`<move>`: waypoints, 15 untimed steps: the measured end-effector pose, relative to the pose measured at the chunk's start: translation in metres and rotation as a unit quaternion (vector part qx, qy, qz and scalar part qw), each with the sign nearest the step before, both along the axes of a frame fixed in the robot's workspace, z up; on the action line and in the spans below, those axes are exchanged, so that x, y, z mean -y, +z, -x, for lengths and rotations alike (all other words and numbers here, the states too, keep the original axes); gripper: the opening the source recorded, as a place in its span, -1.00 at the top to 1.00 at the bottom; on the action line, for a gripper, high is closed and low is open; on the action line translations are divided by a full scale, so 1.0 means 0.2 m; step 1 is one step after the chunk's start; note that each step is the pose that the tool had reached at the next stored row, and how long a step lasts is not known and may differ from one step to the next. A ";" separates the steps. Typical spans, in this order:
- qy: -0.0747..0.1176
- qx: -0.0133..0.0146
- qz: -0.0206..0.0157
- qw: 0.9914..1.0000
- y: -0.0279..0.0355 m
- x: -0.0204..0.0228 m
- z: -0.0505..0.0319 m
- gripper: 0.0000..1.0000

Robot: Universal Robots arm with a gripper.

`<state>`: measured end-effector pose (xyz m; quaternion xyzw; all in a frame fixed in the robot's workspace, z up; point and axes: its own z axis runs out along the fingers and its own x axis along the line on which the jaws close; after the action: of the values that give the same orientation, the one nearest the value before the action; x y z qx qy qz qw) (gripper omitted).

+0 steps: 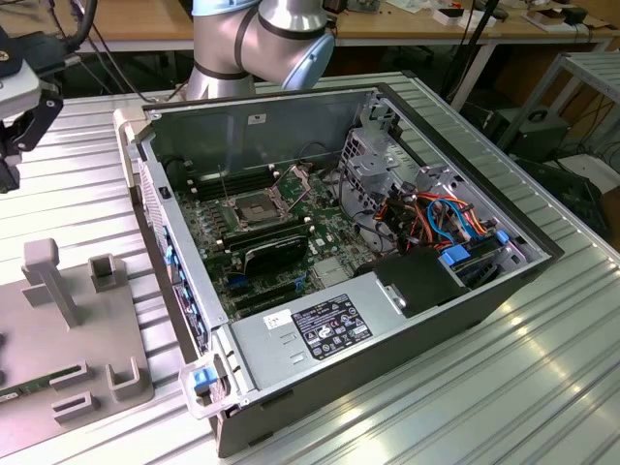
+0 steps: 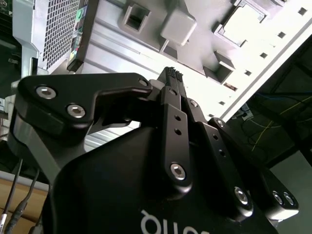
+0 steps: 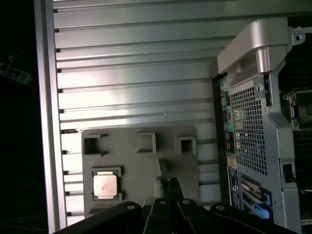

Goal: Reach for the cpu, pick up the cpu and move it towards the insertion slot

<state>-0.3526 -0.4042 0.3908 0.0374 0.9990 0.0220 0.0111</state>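
The cpu (image 3: pixel 106 185) is a pale silvery square chip lying flat in a holder on the grey fixture plate (image 3: pixel 141 161). In the first wrist view my gripper (image 3: pixel 169 184) hangs well above that plate, off to one side of the cpu and apart from it. Its black fingers are pressed together with nothing between them; the second wrist view shows the gripper (image 2: pixel 173 75) shut in the same way. The insertion slot (image 1: pixel 254 208) is a square socket with a silver frame and a raised metal bracket, on the green motherboard inside the open computer case.
The open computer case (image 1: pixel 407 310) lies on a ribbed aluminium table (image 1: pixel 542 387). Inside are a drive cage, coloured cables and a power supply with a black label sticker (image 1: pixel 329 327). The grey fixture plate (image 1: pixel 58 329) carries upright pegs and holders. The robot's base (image 1: pixel 262 44) stands behind the case.
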 end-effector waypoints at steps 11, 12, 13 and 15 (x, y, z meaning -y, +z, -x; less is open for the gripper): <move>0.000 0.000 0.000 1.000 -0.004 0.027 0.211 0.79; 0.000 0.000 0.000 1.000 -0.005 0.029 0.225 0.79; 0.000 0.000 0.000 1.000 -0.005 0.032 0.242 0.79; 0.000 0.000 0.000 1.000 -0.007 0.042 0.262 0.79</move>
<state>-0.4049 -0.4127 0.3895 0.0374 0.9990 0.0220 0.0110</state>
